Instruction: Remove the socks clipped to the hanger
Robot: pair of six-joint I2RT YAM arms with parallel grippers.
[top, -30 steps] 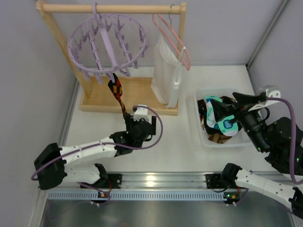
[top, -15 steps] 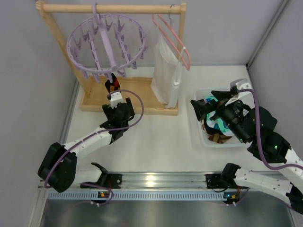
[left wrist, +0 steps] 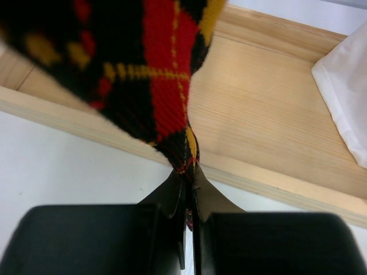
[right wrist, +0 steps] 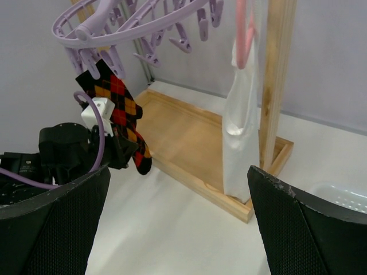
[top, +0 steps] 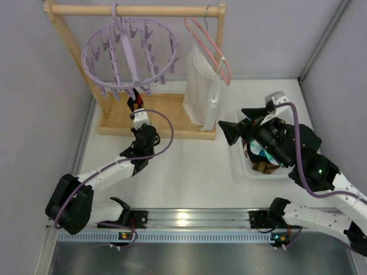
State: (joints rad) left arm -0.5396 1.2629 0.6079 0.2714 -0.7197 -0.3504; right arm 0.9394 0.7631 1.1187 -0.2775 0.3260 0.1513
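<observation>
White tabletop (top: 195, 172) is seen below the hanger (top: 129, 51), to which one sock (top: 135, 103) is clipped. Its lower end is now pinched by the left gripper (left wrist: 186, 172), open a second ago; the right gripper (top: 241, 123) is kept wide, shifted leftward.

In the left wrist view the plaid sock (left wrist: 143, 69) is a blur running off the frame at 12 o'clock, and its tip vanishes between the closed fingers of the left tool (left wrist: 187, 177). The white garment (left wrist: 344, 103) shows only a corner at 3 o'clock. From above, the right arm (top: 304, 160) covers most of the clear tub (top: 245, 170) and its contents, and the clip (top: 135, 95) holding the sock is too small to read. In the right wrist view the lavender hanger (right wrist: 132, 23) loses its hook past 12 o'clock. The spread fingers (right wrist: 54, 229) of the right tool (right wrist: 178, 172) are cropped at 7 and 5 o'clock.
</observation>
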